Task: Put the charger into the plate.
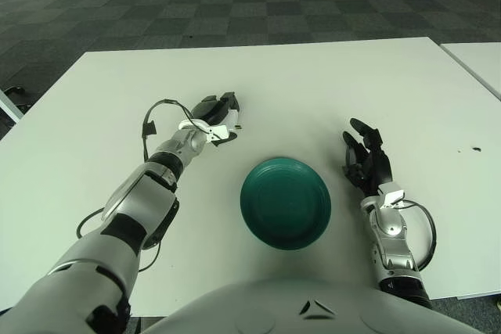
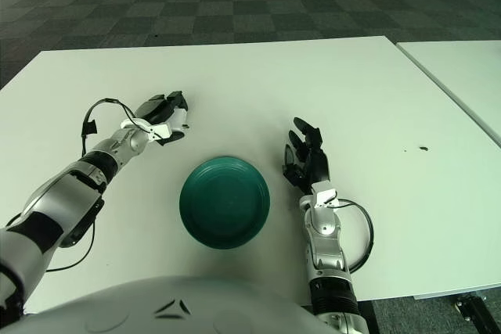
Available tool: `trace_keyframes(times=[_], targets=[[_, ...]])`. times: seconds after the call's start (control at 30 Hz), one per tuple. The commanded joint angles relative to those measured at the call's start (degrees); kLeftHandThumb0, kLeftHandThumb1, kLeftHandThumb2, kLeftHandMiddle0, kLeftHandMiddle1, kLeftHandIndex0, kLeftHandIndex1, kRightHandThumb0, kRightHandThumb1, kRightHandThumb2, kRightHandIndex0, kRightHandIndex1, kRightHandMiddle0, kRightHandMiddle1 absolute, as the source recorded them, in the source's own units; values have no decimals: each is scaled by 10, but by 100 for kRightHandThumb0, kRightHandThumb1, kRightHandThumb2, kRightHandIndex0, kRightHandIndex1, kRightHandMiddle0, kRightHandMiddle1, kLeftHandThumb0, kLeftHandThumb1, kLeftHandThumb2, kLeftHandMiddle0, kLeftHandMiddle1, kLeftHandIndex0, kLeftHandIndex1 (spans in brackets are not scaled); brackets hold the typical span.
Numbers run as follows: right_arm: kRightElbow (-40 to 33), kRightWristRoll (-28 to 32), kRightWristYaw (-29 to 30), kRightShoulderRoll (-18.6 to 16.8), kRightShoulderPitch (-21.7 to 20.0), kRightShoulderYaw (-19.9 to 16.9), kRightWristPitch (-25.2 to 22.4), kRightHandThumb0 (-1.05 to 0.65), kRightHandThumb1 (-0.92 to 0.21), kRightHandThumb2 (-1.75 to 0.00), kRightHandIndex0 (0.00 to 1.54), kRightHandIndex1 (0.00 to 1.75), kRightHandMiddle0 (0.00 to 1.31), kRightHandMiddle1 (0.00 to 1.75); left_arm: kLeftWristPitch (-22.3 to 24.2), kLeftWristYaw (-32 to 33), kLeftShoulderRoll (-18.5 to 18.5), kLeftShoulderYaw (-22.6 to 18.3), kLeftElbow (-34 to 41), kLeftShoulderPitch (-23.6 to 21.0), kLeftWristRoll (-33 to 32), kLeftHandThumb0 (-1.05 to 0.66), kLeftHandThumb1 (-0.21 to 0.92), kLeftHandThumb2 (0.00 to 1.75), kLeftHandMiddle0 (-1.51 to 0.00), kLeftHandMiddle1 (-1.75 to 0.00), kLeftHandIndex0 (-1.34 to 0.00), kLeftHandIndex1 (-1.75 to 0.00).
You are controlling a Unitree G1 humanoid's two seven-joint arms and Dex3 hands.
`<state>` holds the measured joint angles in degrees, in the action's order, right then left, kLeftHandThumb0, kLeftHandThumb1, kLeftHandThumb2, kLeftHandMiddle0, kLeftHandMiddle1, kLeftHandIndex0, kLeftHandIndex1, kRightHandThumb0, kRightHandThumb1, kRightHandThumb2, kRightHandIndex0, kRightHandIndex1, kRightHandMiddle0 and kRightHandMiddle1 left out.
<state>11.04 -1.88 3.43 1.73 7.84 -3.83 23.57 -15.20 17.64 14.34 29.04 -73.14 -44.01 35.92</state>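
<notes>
A small white charger (image 1: 221, 128) is held in the black fingers of my left hand (image 1: 217, 117), above the white table, up and to the left of the plate. The dark green round plate (image 1: 286, 202) sits near the table's front edge with nothing in it. My right hand (image 1: 366, 160) shows to the right of the plate, fingers spread and holding nothing.
The white table (image 1: 313, 84) stretches behind the plate. A second white table (image 1: 477, 60) stands at the right, with a gap between. A small dark speck (image 1: 477, 149) lies at the far right. Checkered carpet lies beyond.
</notes>
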Motion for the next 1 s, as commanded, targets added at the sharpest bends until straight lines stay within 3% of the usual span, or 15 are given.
trace_keyframes(times=[0.0, 0.37, 0.47, 0.57, 0.73, 0.97], targets=[[29, -1, 1, 0, 12, -3, -11, -79, -92, -68, 41, 2, 0, 73, 4, -4, 6, 1, -6, 21, 4, -45, 40, 120, -94, -175, -54, -175], [28, 0, -3, 1, 16, -1, -3, -78, -92, -69, 42, 2, 0, 72, -69, -3, 39, -34, 60, 30, -25, -46, 34, 128, -98, -175, -59, -175], [27, -1, -2, 1, 17, -1, -6, -77, -92, -69, 42, 2, 0, 71, -87, 5, 56, -50, 131, 50, -32, -47, 32, 130, -99, -175, -60, -175], [26, 0, -2, 1, 19, -2, -7, -77, -92, -69, 41, 1, 0, 72, -92, 7, 77, -78, 283, 104, -35, -48, 30, 134, -102, -175, -62, -175], [34, 6, -6, 1, 16, -3, -3, -77, -92, -69, 42, 1, 0, 72, -77, -13, 82, -105, 468, 177, -37, -49, 27, 136, -107, -175, -64, -175], [43, 4, -2, -1, 10, -4, -6, -76, -92, -68, 42, 1, 0, 72, -79, -5, 72, -102, 549, 222, -11, -49, 27, 137, -117, -175, -65, -175]])
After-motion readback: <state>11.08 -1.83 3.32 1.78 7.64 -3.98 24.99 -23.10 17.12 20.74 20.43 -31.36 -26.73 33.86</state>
